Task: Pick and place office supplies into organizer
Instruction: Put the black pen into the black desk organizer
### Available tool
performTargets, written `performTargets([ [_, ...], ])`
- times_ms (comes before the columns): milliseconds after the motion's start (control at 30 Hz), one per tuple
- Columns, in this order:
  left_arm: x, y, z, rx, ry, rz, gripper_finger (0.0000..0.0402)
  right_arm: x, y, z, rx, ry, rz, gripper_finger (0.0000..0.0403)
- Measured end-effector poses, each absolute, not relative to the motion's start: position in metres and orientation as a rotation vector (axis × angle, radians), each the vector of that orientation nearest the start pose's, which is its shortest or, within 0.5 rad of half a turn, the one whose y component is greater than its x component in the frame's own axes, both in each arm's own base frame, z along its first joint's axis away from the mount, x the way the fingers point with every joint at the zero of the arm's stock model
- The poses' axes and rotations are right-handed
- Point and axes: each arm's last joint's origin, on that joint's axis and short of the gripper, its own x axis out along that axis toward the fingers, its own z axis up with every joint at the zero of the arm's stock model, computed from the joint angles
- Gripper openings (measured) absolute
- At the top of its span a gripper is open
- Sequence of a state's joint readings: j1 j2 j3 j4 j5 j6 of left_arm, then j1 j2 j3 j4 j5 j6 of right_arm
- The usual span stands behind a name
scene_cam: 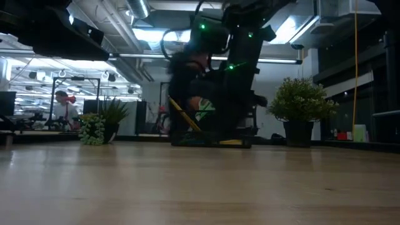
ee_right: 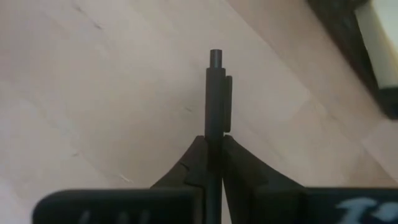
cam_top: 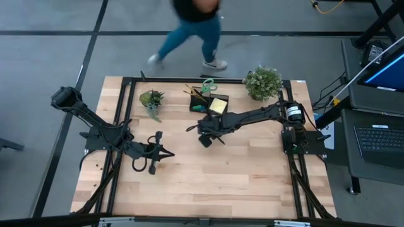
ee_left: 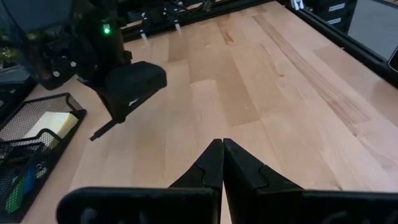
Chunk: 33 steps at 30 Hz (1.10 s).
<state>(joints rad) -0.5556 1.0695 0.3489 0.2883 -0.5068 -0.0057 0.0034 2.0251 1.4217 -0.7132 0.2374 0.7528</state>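
Right wrist view shows the right end effector (ee_right: 213, 155) clenched on a black pen (ee_right: 214, 106), gripped low on the barrel so its clip end juts forward, ready to drop in upright. From above, that end effector (cam_top: 205, 133) hangs just in front of the organizer (cam_top: 209, 103), which already holds the sticky-note pad (cam_top: 218, 106) and scissors (cam_top: 207, 84). The left end effector (ee_left: 222, 163) waits with fingers pressed together and nothing between them, well to the organizer's left over bare worktop (cam_top: 252, 183).

Organizer (cam_top: 208, 103) between two plants (cam_top: 151, 99) (cam_top: 263, 82), right claw (cam_top: 192, 128) just before it
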Motion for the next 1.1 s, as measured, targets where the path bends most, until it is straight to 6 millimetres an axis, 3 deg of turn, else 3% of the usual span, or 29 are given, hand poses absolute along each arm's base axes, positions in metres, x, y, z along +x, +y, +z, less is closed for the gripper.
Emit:
performTargets([
  [333,0.178,-0.094,0.179,0.185,0.373,-0.041,0.0002,0.414,-0.020,0.194,0.340,1.066,-0.596,0.0029],
  [633,0.179,-0.093,0.180,0.160,0.367,0.010,0.0002,0.433,-0.047,0.255,0.173,0.958,-0.504,0.0028],
  [833,0.179,-0.091,0.180,0.185,0.357,0.075,0.0002,0.433,-0.078,0.290,0.082,0.910,-0.494,0.0027],
  [1100,0.179,-0.090,0.180,0.219,0.357,0.088,0.0002,0.424,-0.123,0.295,0.070,0.901,-0.556,0.0027],
])
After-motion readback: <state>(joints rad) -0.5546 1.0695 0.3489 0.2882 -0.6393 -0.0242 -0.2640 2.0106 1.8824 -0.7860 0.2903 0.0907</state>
